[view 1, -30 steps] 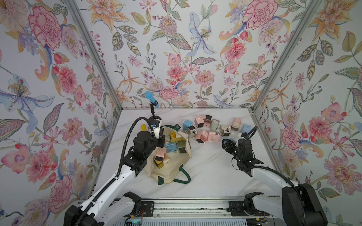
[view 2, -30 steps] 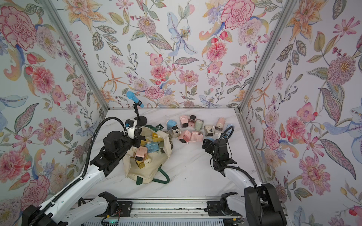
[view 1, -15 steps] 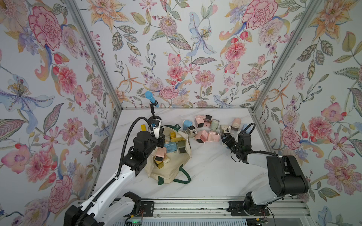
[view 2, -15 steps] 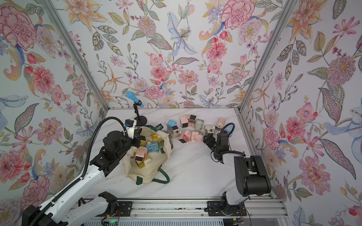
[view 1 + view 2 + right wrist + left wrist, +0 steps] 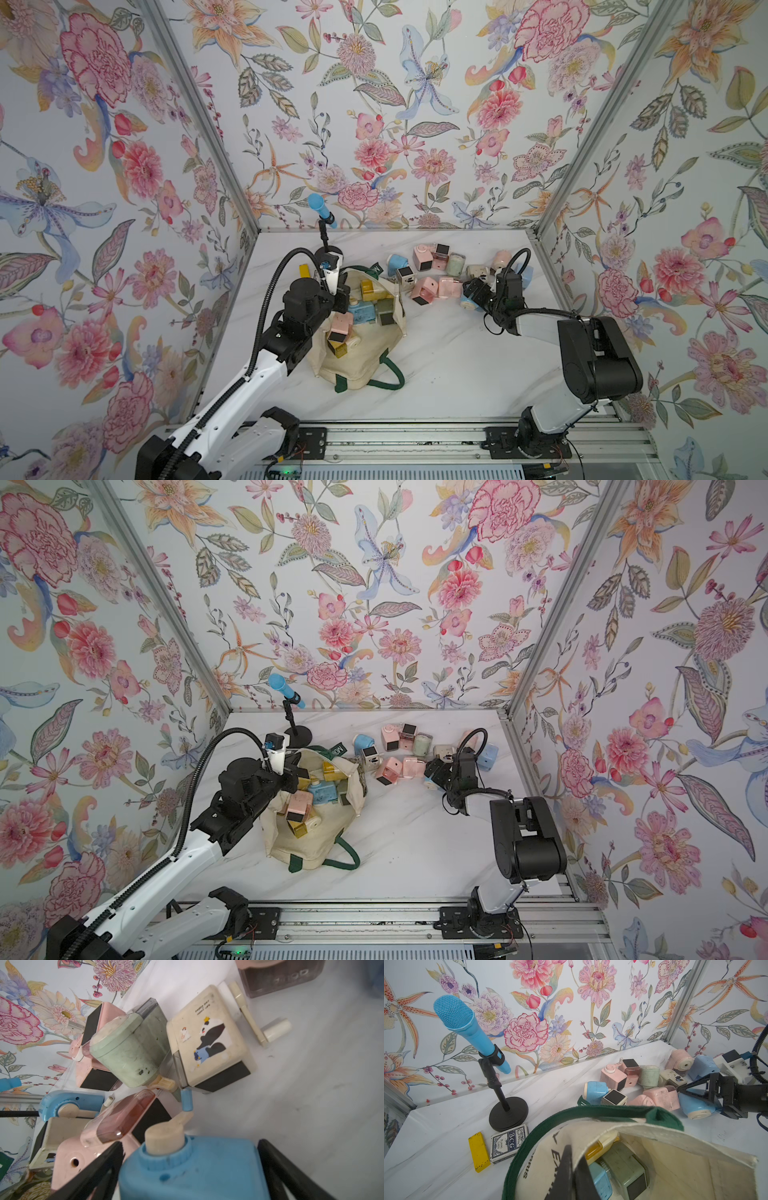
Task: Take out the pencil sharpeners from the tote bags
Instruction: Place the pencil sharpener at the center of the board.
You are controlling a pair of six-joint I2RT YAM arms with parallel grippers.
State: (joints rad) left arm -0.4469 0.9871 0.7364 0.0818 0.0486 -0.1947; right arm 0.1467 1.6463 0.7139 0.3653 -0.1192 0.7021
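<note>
- The left gripper (image 5: 574, 1164) was pinched shut on the cloth rim of the tote bag (image 5: 357, 365). The bag sat low and left of centre in both top views, with its mouth held open.
- The right gripper (image 5: 190, 1142) stood spread wide on either side of a blue sharpener (image 5: 191, 1172) lying on the table. A sliver of gap showed beside one finger, so I judged it was not gripping.
- Several sharpeners (image 5: 361, 309) lay inside the bag. Others made a pile (image 5: 436, 270) right of centre, with the blue one at its near edge.
- If the right gripper pulled back, a finger might snag the blue sharpener's crank (image 5: 187, 1101). It might also knock the pink sharpener (image 5: 116, 1118) just beside it and scatter the pile.
- The thin cloth could slip from the left pinch, and the mouth would then sag over what was left inside.
- I could not tell how many sharpeners lay deeper in the bag, under the top layer.
- The left arm covered the bag's left edge in the top views.
- The bottom of the right wrist view cut off the blue sharpener, and its upper right corner was blurred.
</note>
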